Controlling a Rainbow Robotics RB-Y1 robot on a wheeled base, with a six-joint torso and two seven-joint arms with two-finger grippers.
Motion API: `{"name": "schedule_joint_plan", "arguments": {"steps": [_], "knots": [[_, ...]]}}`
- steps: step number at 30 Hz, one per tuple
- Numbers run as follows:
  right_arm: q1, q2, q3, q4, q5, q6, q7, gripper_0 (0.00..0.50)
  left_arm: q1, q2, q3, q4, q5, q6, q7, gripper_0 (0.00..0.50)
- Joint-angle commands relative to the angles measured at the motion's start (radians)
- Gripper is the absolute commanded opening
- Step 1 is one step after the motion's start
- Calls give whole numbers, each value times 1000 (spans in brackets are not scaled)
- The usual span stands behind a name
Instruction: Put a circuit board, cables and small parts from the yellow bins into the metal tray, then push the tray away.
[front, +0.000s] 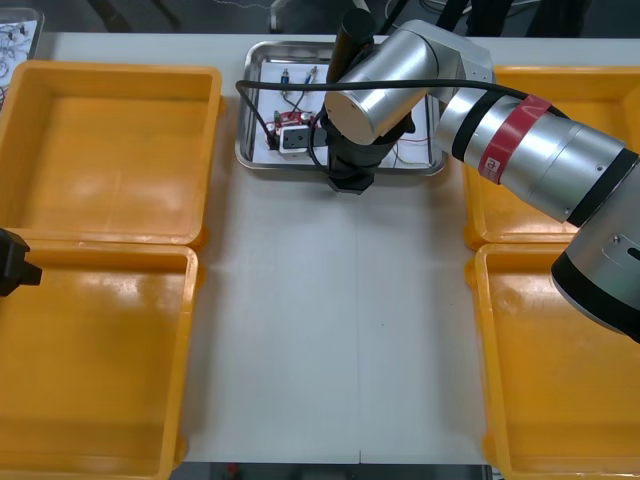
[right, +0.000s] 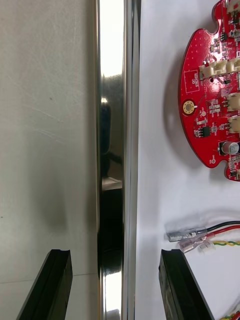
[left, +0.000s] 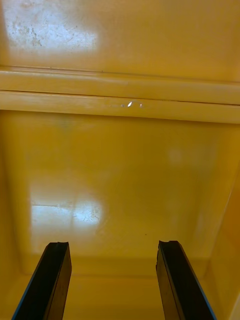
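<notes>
Straddling the near rim of the shiny tray (right: 112, 100), the right pincer (right: 117, 255) stands open. Inside, the round red board (right: 210, 100), partly cut off, lies beside cables (right: 220, 230); the left pincer (left: 115, 247) hangs open over a glossy bin (left: 120, 150).

Only "QC STICKER" is readable; other markings on the circuit board (right: 200, 95) are too small.

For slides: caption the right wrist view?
Open right pincer straddles the metal tray rim; red circuit board inside.
</notes>
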Motion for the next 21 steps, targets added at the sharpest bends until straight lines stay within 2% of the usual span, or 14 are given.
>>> {"name": "schedule_joint_plan", "arguments": {"steps": [1,10,14,21], "knots": [[-70,21,-34,-8,-37,37,35,500,21,46,20,-28,7,6,-66,500],[-49,21,-146,-70,-49,254,1,500,21,46,20,-28,7,6,-66,500],[-12,21,-218,-139,-8,372,-27,500,21,46,20,-28,7,6,-66,500],[65,12,-284,-360,88,554,-197,500,21,46,20,-28,7,6,-66,500]]}}
